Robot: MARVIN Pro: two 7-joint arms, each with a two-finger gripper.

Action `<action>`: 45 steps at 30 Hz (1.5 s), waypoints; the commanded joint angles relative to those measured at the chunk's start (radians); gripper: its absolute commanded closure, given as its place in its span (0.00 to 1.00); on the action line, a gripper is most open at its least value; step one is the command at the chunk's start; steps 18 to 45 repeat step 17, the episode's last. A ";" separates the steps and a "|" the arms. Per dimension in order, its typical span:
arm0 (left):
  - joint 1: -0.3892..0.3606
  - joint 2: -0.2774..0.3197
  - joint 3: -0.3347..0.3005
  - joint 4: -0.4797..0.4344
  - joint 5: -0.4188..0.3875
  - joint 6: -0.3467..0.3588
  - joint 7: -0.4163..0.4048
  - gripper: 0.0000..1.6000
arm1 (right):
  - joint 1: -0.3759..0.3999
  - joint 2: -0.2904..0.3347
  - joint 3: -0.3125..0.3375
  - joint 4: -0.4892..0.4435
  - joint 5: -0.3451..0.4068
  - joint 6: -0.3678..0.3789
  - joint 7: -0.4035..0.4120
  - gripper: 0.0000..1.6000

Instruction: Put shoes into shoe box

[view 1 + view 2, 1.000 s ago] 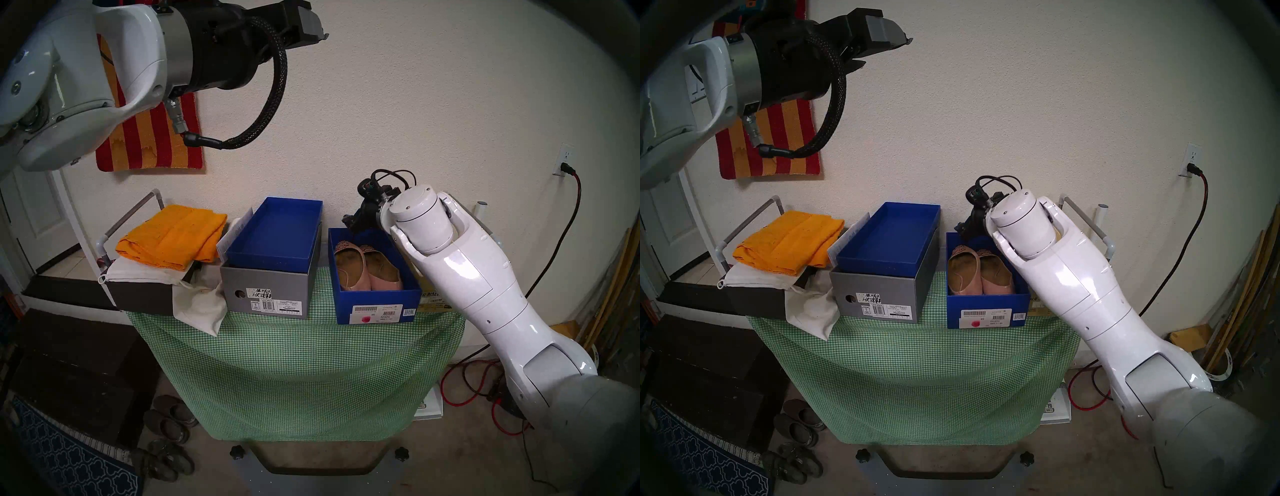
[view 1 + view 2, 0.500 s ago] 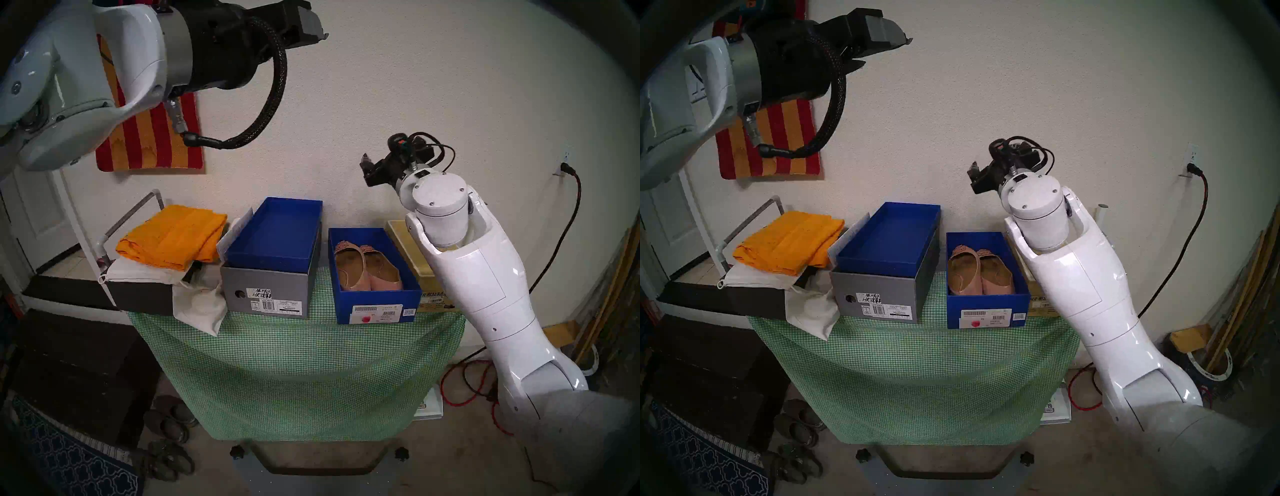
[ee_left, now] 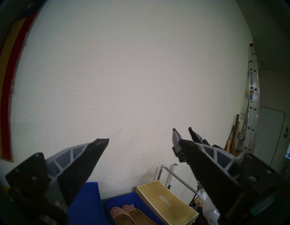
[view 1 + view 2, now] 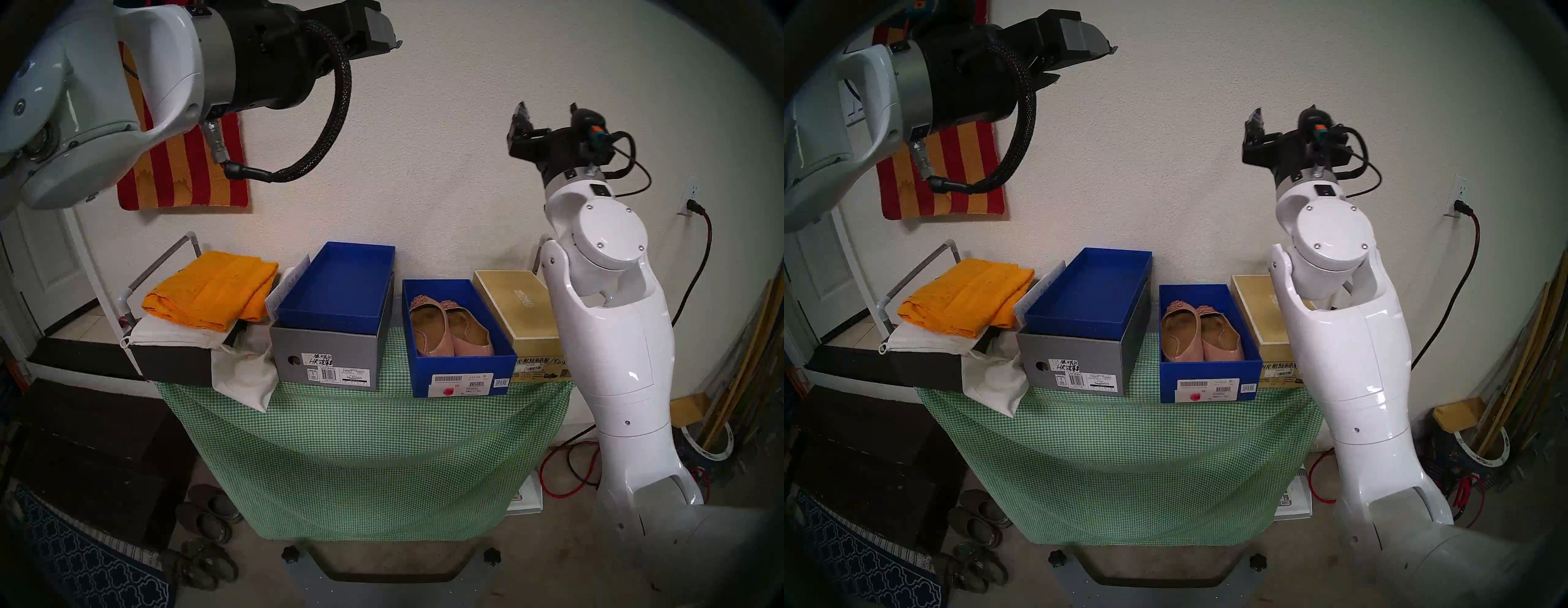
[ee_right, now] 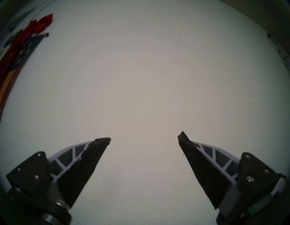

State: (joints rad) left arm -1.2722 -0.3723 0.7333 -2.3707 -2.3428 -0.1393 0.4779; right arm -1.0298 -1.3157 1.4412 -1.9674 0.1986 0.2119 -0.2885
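Shoes [image 4: 449, 327] lie side by side in our blue shoe box [image 4: 464, 373], toes toward the wall, heels toward the labelled front end. The box stands on the green-checked tabletop [image 4: 365, 407], between the grey box [image 4: 326, 356] carrying a blue tray [image 4: 339, 288] and the gold box [image 4: 515, 303], which sits just beside it on our right.

Our right gripper [image 5: 144, 139] is raised well above the boxes, near the wall, with its jaws spread wide and nothing between them; its wrist view shows only bare wall past the fingertips [image 5: 102, 141]. Our left gripper [image 3: 143, 139] is high up too, over the left end of the tabletop, likewise released and empty. In the left wrist view we see the shoes [image 3: 125, 214] low down in the box, with the gold box [image 3: 166, 202] next to them.

An orange towel [image 4: 212, 288] lies folded at the far left, on a white cloth [image 4: 178, 331].
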 commanded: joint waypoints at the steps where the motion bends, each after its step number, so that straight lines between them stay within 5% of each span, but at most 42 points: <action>1: 0.002 -0.001 0.000 0.002 -0.002 -0.002 -0.004 0.00 | -0.110 -0.046 0.091 -0.091 0.097 -0.124 0.015 0.00; 4: 0.001 -0.001 0.000 0.002 -0.002 -0.003 -0.005 0.00 | -0.152 -0.039 0.116 -0.108 0.125 -0.206 0.032 0.00; 13: 0.000 -0.002 0.003 0.003 -0.003 -0.004 -0.007 0.00 | -0.206 -0.060 0.146 -0.133 0.169 -0.300 0.050 0.00; 45: -0.001 -0.003 0.003 0.003 -0.004 -0.005 -0.007 0.00 | -0.208 -0.060 0.146 -0.131 0.172 -0.309 0.055 0.00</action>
